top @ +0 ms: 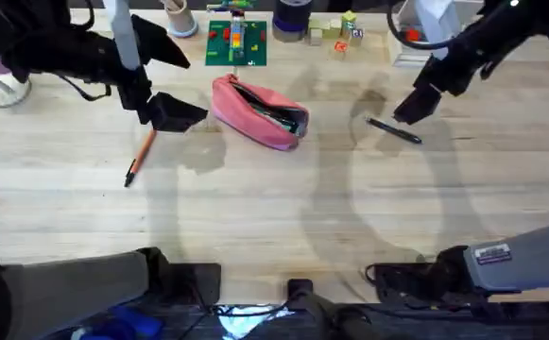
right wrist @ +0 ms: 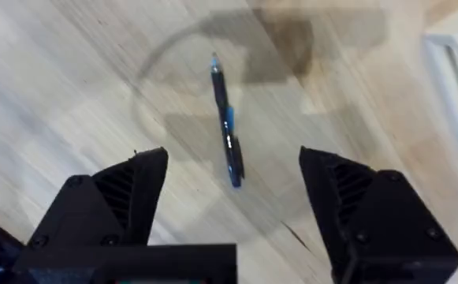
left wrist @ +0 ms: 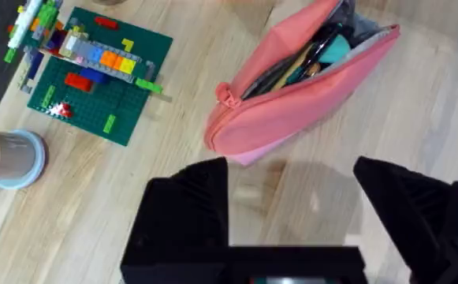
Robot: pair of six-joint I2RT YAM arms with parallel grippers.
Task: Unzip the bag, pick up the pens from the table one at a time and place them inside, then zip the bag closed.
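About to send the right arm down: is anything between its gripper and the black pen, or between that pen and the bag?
Nothing visible. The right gripper hangs open over the black pen, which lies alone on the table. Bare wood runs from the pen to the bag, whose zipper is open.

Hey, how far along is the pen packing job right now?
Done: the pink pouch is unzipped. In hand: the right gripper, fingers open, hovers over the black pen. Left: both pens, including the orange pen on the table, then zipping.
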